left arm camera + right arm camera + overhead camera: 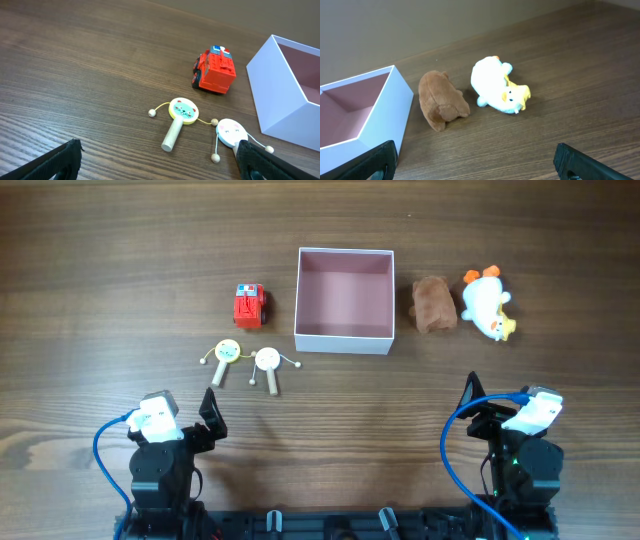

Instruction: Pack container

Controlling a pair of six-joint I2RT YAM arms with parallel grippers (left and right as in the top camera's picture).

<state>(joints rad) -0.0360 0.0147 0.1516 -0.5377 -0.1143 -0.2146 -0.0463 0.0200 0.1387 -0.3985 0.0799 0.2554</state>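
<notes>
The container [344, 338], a square white box with a dusty pink inside, stands empty at the table's middle back; it also shows in the left wrist view [274, 95] and the right wrist view [385, 107]. A red toy truck [250, 304] [215, 71] and two wooden rattle drums [227, 356] [267, 364] lie to its left. A brown plush [434, 304] [440, 100] and a white-and-yellow plush [486, 302] [497, 91] lie to its right. My left gripper [212, 408] [160, 162] and right gripper [470, 395] [477, 162] are open, empty, near the front edge.
The rattle drums show in the left wrist view, one yellow-rimmed with a green face [182, 112], one white [231, 133] partly behind my right finger. Blue cables loop from both arm bases at the front edge.
</notes>
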